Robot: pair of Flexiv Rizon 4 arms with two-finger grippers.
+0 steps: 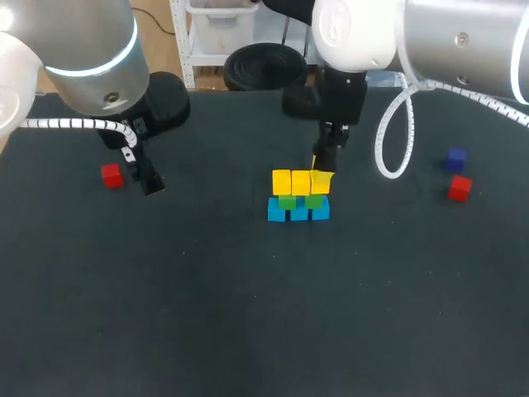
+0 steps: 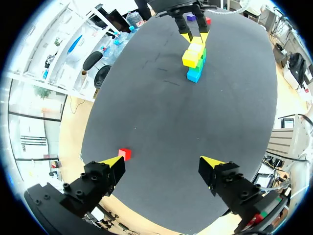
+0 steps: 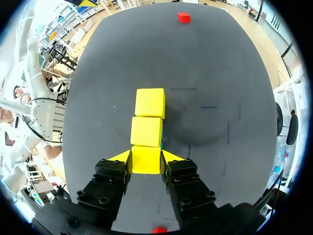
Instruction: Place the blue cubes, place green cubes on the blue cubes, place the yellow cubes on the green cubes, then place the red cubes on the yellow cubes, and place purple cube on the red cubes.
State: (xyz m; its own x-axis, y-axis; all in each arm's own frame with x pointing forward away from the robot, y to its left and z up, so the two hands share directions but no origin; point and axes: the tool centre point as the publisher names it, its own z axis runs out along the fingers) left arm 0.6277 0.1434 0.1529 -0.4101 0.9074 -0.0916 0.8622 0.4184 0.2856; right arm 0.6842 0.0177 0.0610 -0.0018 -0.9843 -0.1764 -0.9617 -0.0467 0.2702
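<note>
At the table's middle stands a stack: a bottom row of blue cubes (image 1: 297, 213), green cubes (image 1: 288, 201) on them, and yellow cubes (image 1: 291, 181) on top. My right gripper (image 1: 322, 175) comes down from behind and is shut on the rightmost yellow cube (image 3: 146, 161), level with the other two yellow cubes (image 3: 146, 131). Off to the left, my left gripper (image 1: 149, 182) is open and holds nothing, with a red cube (image 1: 111, 175) just to its left. A second red cube (image 1: 459, 188) and the purple cube (image 1: 455, 159) lie at the far right.
In the left wrist view the near red cube (image 2: 124, 153) lies by the left finger of my open gripper (image 2: 164, 164), and the stack (image 2: 194, 58) is far ahead. The black table (image 1: 248, 314) stretches bare in front of the stack.
</note>
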